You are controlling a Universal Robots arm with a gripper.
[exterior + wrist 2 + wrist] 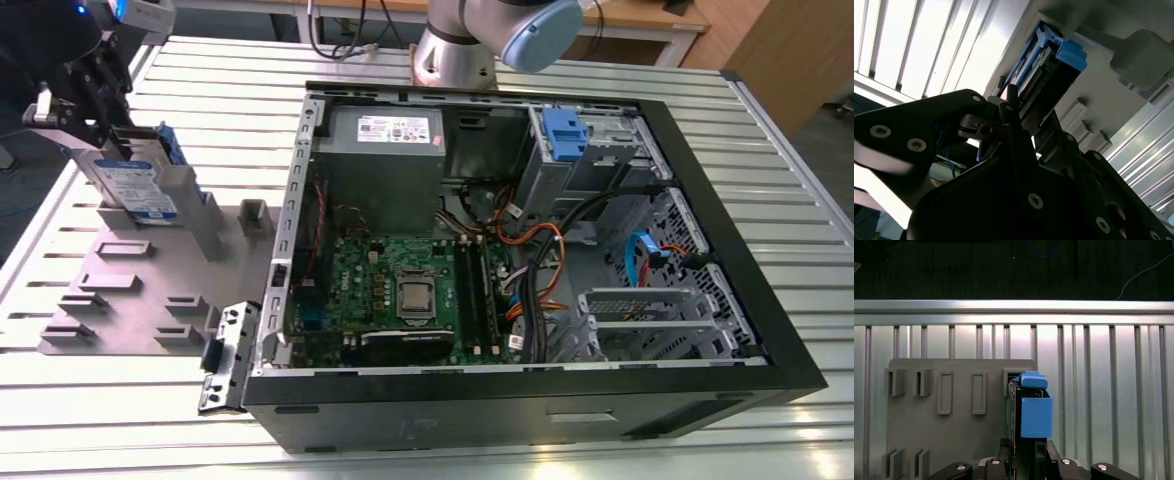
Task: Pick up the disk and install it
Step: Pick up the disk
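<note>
Two fingers of my pincer [1026, 452] stand one on each flat face of the disk [1035, 415], so I judge that I am pinching it by its end. In the second wrist view the dark fingers [1013, 117] reach along the same drive, and its blue rail points away from me.

In the exterior view the pincer [123, 140] holds the disk [138, 188] on its edge, a little tilted, at the far corner of the grey holder plate [120, 290]. Its lower end is among the upright blocks of that plate. I cannot tell if it is free of them or touches them.

The plate lies on the slatted metal counter [200, 90]. The open computer case [781, 350] stands beside it, toward the exterior view's right. The drive cage [594, 150], with its own blue bracket [563, 130], is in the far corner of the case, well apart from the disk.

I judge the disk to be stiff and rather heavy for its size, because the body is metal. The faces look smooth, so it can slip if my grip is light. It is probably sensitive to knocks. The blue plastic rails may bend, so the metal faces are the better place to hold, as I do now.
</note>
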